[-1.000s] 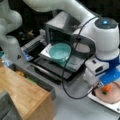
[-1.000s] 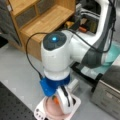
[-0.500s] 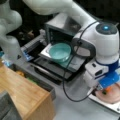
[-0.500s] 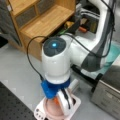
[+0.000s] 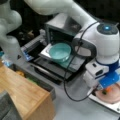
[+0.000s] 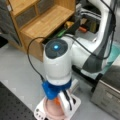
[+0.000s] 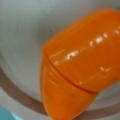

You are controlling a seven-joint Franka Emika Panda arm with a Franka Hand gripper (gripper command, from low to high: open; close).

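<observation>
Both front views look down from above at opposite sides, sharing the arm, the pink plate [image 5: 113, 96] and the wooden shelf [image 6: 47, 22]. The wrist view sits very close over an orange carrot [image 7: 80, 65].

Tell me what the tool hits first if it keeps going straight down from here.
Most likely the orange carrot, which fills the wrist view, lying in the pink bowl. The tool points down over it; the remaining gap is unclear.

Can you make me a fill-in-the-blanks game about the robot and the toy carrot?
1. The toy carrot under the gripper is colored ____.
2. The carrot sits on a ____ plate.
3. The teal bowl rests on the open door of the toy ____.

Missing words: orange; pink; oven
</observation>
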